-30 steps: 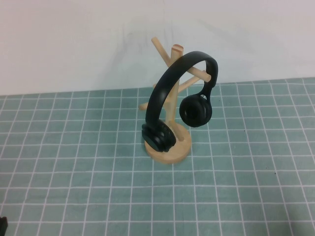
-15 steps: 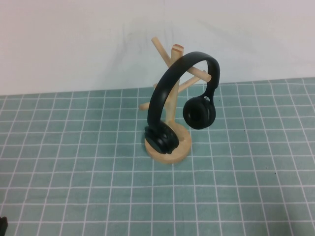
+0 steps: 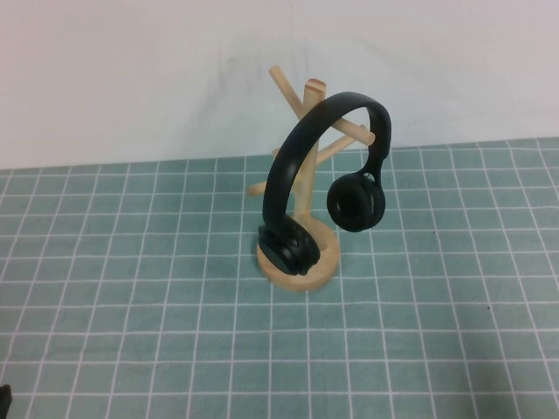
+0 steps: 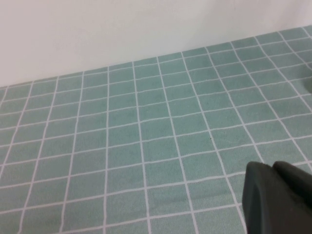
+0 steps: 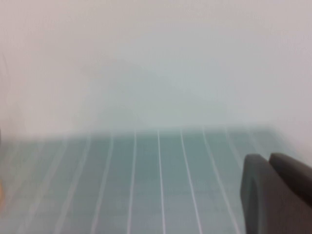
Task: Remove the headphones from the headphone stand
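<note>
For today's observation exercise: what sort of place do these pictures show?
Probably a robot test bench: a green gridded mat against a blank white wall, with only headphones hung on a wooden stand. Both tools sit away from it.

- Left tool (image 4: 278,197): matte black, with smooth rounded edges; two blocky moulded parts sit side by side with a thin seam between them, low over the counter.
- Right tool (image 5: 275,192): the same dark, charcoal-black casing, two rounded lobes split by a narrow groove, also close above the counter.
</note>
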`<act>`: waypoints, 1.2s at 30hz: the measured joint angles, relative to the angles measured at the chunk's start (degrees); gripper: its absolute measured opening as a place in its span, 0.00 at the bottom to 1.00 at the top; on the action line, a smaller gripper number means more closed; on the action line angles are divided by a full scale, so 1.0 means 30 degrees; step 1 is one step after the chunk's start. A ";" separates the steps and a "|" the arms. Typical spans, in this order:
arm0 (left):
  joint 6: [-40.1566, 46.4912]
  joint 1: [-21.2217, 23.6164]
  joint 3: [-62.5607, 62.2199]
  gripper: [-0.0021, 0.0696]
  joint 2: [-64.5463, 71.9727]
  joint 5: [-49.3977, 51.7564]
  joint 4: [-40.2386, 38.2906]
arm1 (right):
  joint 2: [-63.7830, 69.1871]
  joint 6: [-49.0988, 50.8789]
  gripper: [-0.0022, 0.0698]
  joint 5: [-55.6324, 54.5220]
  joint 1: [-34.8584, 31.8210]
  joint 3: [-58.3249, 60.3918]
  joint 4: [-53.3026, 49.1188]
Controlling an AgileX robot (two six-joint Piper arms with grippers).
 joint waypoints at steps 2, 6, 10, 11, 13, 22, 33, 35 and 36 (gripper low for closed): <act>0.0000 0.0000 0.0000 0.02 0.0000 0.0000 0.0086 | 0.0000 0.0000 0.02 0.1530 0.0000 0.0000 0.0000; 0.0000 0.0000 0.0000 0.02 0.0000 0.0000 0.0464 | 0.0000 0.0000 0.02 0.1006 0.0000 0.0033 0.0000; 0.0000 0.0000 0.0000 0.02 0.0000 0.0000 0.0674 | 0.0000 0.0000 0.02 -0.5228 0.0000 0.0033 -0.0037; 0.0000 0.0000 0.0000 0.02 0.0000 0.0000 0.0669 | 0.0000 0.0000 0.02 -0.6796 0.0000 0.0033 -0.0037; 0.0000 0.0000 0.0000 0.02 0.0000 0.0000 0.0669 | 0.0000 0.0000 0.02 -1.0494 0.0000 0.0033 -0.0037; 0.0000 0.0000 0.0000 0.02 0.0000 0.0000 0.0669 | 0.0000 0.0000 0.02 -1.7795 0.0000 0.0033 0.0284; 0.0000 0.0000 0.0000 0.02 0.0000 0.0000 0.0711 | 0.0531 0.7359 0.02 -1.4911 0.0000 -0.8082 0.0358; 0.0000 0.0000 0.0000 0.02 0.0000 0.0000 0.0711 | 0.1422 0.7378 0.02 -0.8832 0.0000 -1.1469 -0.0604; 0.0000 0.0000 0.0000 0.02 0.0000 0.0000 0.0711 | 0.2186 0.7378 0.02 -0.5925 0.0000 -1.3008 -0.1149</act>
